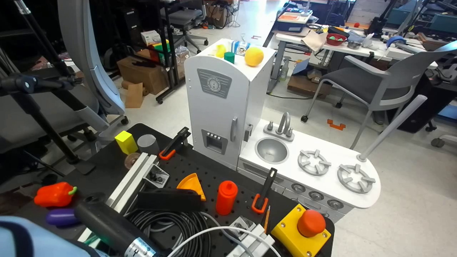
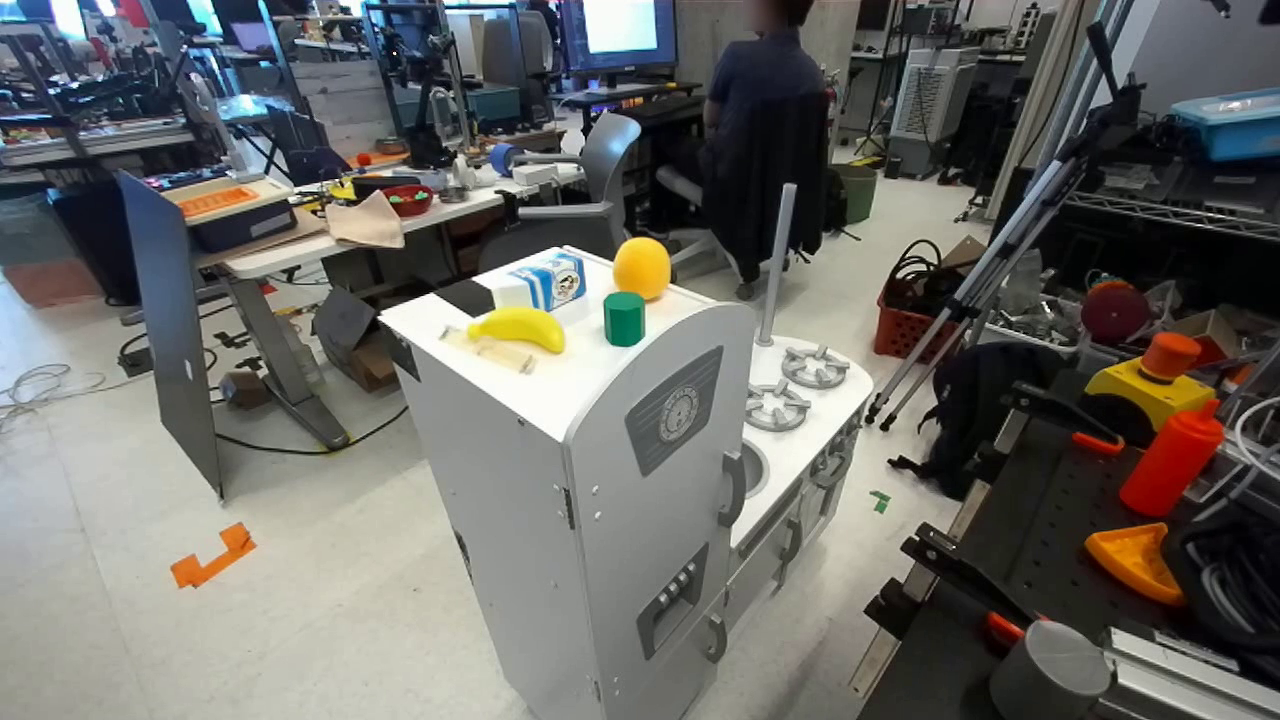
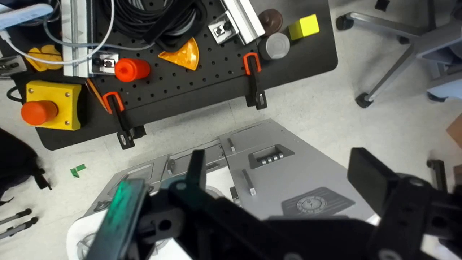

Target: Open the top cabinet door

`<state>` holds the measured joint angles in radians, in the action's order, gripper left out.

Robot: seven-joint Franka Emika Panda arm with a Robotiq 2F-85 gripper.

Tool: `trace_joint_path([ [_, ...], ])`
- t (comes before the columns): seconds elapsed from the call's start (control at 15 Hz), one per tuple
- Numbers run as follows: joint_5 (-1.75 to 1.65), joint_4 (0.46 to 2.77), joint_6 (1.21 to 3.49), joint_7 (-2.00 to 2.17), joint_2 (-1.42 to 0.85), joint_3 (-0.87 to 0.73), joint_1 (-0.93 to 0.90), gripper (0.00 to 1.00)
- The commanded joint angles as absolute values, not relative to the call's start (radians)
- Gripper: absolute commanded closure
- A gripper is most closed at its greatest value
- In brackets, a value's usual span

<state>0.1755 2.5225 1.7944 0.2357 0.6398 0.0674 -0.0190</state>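
Top cabinet door [image 1: 214,114]: gripper [image 3: 279,162] spread wide, holding nothing, well apart from handle [image 3: 248,181] in the wrist view. Take hold there: upright bar near edge next to sink [image 1: 272,153], likely slick, so pinch across its width. Probably light and stiff, should swing on hinge [image 2: 568,508] at opposite edge; pull gently, might drag whole tower [image 2: 510,500]. Looks shut, sits high on tower front above lower panel [image 2: 685,680]. Faces out toward black table [image 3: 198,94], long axis vertical, handle parallel to it.

Pincer [image 3: 278,160] with fingers [image 3: 371,177] well apart, closed top cabinet door [image 3: 288,177] visible between
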Motion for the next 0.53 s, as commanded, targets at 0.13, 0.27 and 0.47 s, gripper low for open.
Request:
trace_joint_path([
  [0.13, 0.258, 2.356, 1.921, 0.163, 0.348, -0.034, 0.018, 0.0],
  [0.27, 0.3, 2.296, 1.956, 0.167, 0.246, -0.051, 0.021, 0.0],
  [0.47, 0.367, 2.19, 2.03, 0.206, 0.074, -0.051, 0.022, 0.0],
])
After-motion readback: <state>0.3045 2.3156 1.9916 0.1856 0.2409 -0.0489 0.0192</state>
